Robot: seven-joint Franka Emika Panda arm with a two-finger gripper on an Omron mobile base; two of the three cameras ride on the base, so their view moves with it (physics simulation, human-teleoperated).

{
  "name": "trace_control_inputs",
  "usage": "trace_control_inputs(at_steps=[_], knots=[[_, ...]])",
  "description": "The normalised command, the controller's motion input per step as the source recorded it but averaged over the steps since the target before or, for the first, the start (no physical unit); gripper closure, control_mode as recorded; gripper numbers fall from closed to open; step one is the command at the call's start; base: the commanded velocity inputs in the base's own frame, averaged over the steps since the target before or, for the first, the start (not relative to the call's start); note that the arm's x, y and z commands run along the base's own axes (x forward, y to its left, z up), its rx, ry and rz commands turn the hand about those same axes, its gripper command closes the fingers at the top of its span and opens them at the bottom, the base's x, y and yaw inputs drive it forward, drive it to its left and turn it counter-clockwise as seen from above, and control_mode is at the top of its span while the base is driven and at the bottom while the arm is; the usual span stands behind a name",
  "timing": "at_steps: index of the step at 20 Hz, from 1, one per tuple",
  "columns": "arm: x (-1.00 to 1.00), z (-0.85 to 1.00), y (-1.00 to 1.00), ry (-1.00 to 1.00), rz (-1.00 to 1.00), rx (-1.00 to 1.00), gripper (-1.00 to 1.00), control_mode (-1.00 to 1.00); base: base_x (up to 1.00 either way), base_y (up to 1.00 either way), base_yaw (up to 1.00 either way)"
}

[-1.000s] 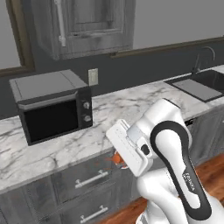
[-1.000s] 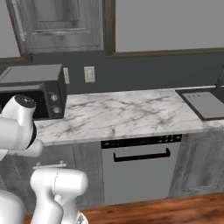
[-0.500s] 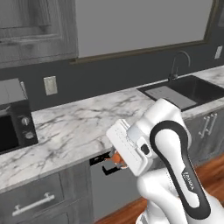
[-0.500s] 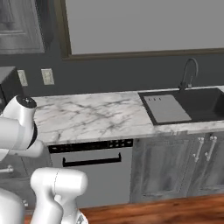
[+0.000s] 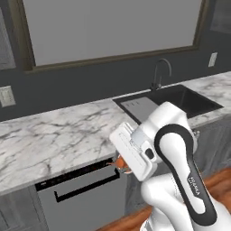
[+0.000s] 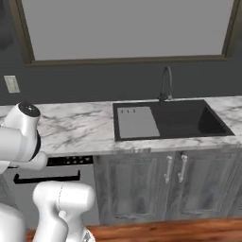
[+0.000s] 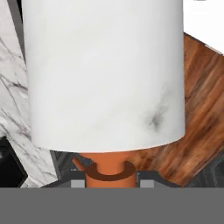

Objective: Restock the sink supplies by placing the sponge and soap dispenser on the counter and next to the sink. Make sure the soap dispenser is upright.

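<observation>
The soap dispenser (image 7: 105, 74), a pale grey-white bottle with an orange pump head, hangs close before the hand camera. My gripper (image 7: 111, 181) is shut on its orange neck, pump end toward the hand. In the left base view the orange pump (image 5: 120, 163) peeks out under the white hand, in front of the counter (image 5: 54, 135) edge. The dark sink (image 5: 180, 100) with its curved faucet (image 5: 160, 72) lies to the right of the hand. From the right base view, the sink (image 6: 182, 118) sits mid-frame in the counter (image 6: 75, 125). The sponge is out of view.
A dishwasher front (image 5: 81, 194) sits under the counter just behind the hand. Grey cabinet doors (image 6: 175, 184) stand below the sink. A grey drainboard (image 6: 137, 122) fills the sink's left part. A wall outlet (image 6: 11, 84) is at the left, and wooden floor (image 6: 165, 231) lies below.
The base has driven right along the counter: the microwave has slid out of view and the sink has come to the middle. The arm keeps its pose, still holding the dispenser.
</observation>
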Motion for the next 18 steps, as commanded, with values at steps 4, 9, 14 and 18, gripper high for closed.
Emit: trace_control_inputs(at_steps=[4,9,14,18], knots=[[0.00,0.00,0.00,0.00,0.00,0.00,1.00,1.00,0.80,-0.34,0.29],[0.00,0.00,0.00,0.00,0.00,0.00,1.00,1.00,0.39,-0.45,0.29],[0.00,0.00,0.00,0.00,0.00,0.00,1.00,1.00,0.37,-0.48,0.26],[0.00,0.00,0.00,0.00,0.00,0.00,1.00,1.00,0.32,-0.24,0.19]])
